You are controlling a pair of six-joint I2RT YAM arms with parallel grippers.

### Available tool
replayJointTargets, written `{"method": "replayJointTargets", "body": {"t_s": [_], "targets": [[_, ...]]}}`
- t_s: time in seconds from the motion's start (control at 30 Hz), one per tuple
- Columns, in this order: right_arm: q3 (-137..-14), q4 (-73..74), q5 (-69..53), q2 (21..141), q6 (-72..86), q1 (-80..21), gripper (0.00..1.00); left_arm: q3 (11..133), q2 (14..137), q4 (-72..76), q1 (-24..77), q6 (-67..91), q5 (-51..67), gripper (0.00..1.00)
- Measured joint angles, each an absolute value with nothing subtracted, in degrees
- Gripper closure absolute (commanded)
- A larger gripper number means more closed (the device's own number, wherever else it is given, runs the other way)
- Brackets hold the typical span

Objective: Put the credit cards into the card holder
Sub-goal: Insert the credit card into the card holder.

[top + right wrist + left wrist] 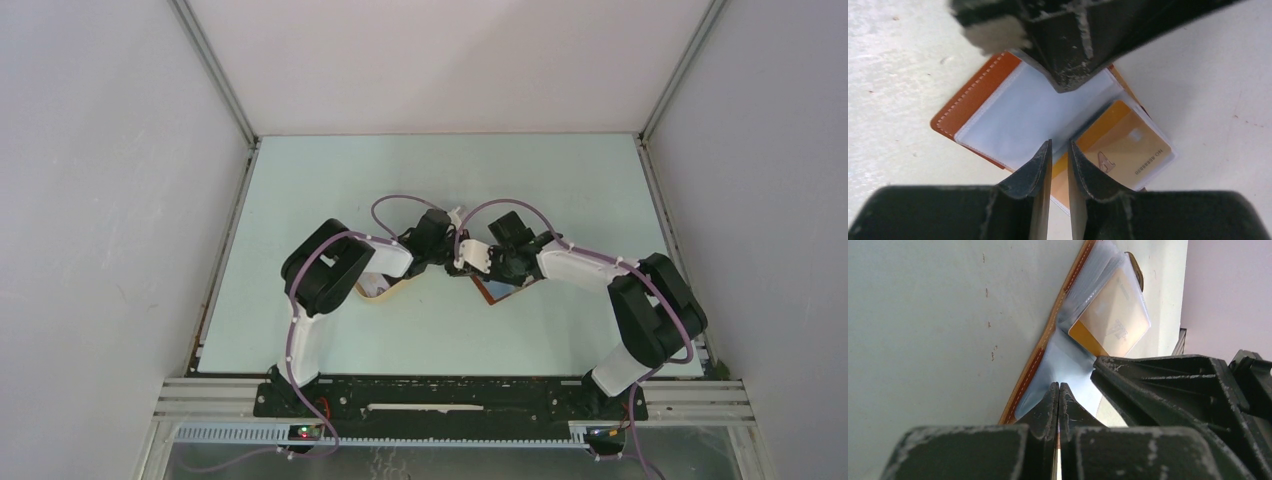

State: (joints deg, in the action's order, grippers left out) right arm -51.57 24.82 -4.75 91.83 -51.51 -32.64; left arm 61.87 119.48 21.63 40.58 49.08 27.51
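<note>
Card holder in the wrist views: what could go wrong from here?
1. The left gripper is closed with its tips on the clear sleeve; if it has pinched the film, pulling could drag the whole card holder.
2. The right gripper stands slightly open over the orange card at its edge; closing might catch card and sleeve together and pull the card out.
3. Both grippers crowd the same spot, so they may collide.

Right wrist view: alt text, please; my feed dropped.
A brown leather card holder lies open on the table, an orange card in its clear sleeves. The shut left end effector touches them from above; the right end effector, below, is slightly open.
</note>
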Motion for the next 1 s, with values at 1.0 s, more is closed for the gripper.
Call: {"method": "replayJointTargets", "body": {"t_s": [1.0], "targets": [[-53.6, 26.0, -8.1, 93.9, -45.7, -32.3, 0.79, 62.3, 119.9, 21.8, 40.4, 48.4, 28.5, 0.97]]}}
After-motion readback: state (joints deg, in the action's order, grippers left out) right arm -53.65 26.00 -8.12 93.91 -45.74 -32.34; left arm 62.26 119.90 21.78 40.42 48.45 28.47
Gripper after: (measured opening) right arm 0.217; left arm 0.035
